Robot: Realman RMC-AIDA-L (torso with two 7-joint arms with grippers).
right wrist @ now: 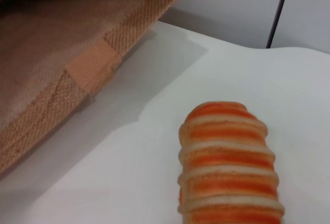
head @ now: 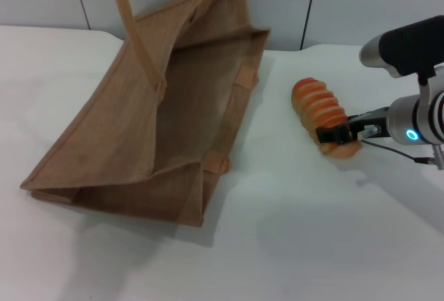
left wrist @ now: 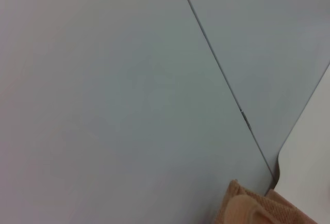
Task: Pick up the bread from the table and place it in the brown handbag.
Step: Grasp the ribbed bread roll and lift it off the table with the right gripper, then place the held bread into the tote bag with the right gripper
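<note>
The bread [head: 320, 110] lay on the table [head: 298, 245], right of the brown handbag [head: 159, 114], which lay open. The right gripper [head: 340, 136] appeared clamped on the loaf's near end; contact partly hidden.

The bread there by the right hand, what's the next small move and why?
Probably close and lift: the right hand already sits at the near end of the bread, which lies on the table beside the brown handbag.
</note>
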